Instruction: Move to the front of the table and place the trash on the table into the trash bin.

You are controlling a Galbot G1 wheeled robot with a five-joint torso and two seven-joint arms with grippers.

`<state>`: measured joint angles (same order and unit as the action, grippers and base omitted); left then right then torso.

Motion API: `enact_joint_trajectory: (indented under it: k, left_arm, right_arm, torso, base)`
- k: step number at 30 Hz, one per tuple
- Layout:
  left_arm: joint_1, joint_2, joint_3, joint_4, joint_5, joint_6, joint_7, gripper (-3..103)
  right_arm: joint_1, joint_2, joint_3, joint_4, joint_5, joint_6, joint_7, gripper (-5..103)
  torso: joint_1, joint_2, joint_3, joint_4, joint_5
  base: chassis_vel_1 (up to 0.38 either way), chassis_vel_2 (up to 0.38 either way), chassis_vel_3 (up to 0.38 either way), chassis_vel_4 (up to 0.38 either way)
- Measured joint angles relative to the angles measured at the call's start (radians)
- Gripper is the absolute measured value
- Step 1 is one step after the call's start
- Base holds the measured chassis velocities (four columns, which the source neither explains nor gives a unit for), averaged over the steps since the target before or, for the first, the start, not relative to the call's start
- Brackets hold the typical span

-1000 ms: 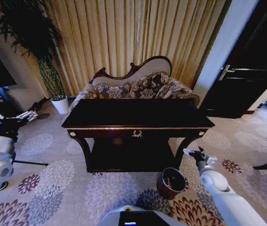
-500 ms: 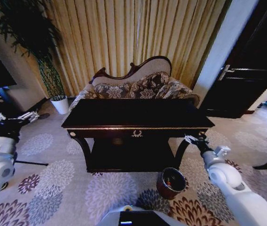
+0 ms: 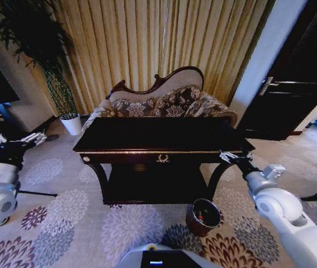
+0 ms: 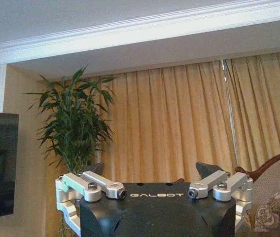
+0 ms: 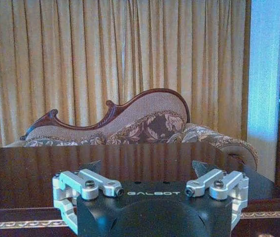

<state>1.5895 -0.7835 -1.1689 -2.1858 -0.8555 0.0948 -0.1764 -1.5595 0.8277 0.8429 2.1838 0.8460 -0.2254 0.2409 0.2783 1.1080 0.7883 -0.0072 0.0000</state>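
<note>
The dark console table (image 3: 164, 137) stands square before the robot, a gold ornament (image 3: 162, 158) centred on its front apron and a patterned chaise (image 3: 164, 100) behind it against the gold curtains (image 3: 164, 39). The glossy tabletop looks bare, though its sheen could hide small scraps. The round reddish-brown trash bin (image 3: 203, 217) sits on the floral carpet (image 3: 63, 212) just in front of the table's front right leg, with something red and something white lying in its dark inside, too small to name. The right gripper (image 3: 229, 157) is raised at the front right corner of the tabletop, level with the front edge; in the right wrist view (image 5: 147, 170) its fingers stand wide apart, holding nothing. The left gripper (image 3: 31, 137) hangs well off to the table's left, near the white plant pot (image 3: 71, 124), fingers likewise spread and empty (image 4: 150, 173).
</note>
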Motion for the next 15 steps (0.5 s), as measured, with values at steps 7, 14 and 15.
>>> enact_joint_trajectory:
  k: [7,14,15]
  left_arm:
    - [0.0,0.009,-0.002,0.009,0.0,0.0,0.001,100]
    - [0.001,0.012,-0.003,0.012,-0.001,0.0,0.003,100]
    - [0.001,0.011,-0.002,0.012,-0.001,0.0,0.004,100]
  right_arm:
    - [0.001,0.002,-0.002,0.005,-0.003,-0.005,0.0,100]
    - [0.002,0.004,-0.003,0.004,-0.007,-0.011,-0.001,100]
    - [0.002,0.004,-0.003,0.004,-0.007,-0.011,-0.001,100]
  torso:
    - [0.0,0.0,0.0,0.0,-0.0001]
    - [0.0,0.0,0.0,0.0002,-0.0001]
    - [0.0,0.0,0.0,0.0001,-0.0001]
  base:
    - [0.0,0.0,0.0,0.0]
    - [0.094,-0.082,-0.089,0.087]
    - [0.152,-0.13,-0.15,0.156]
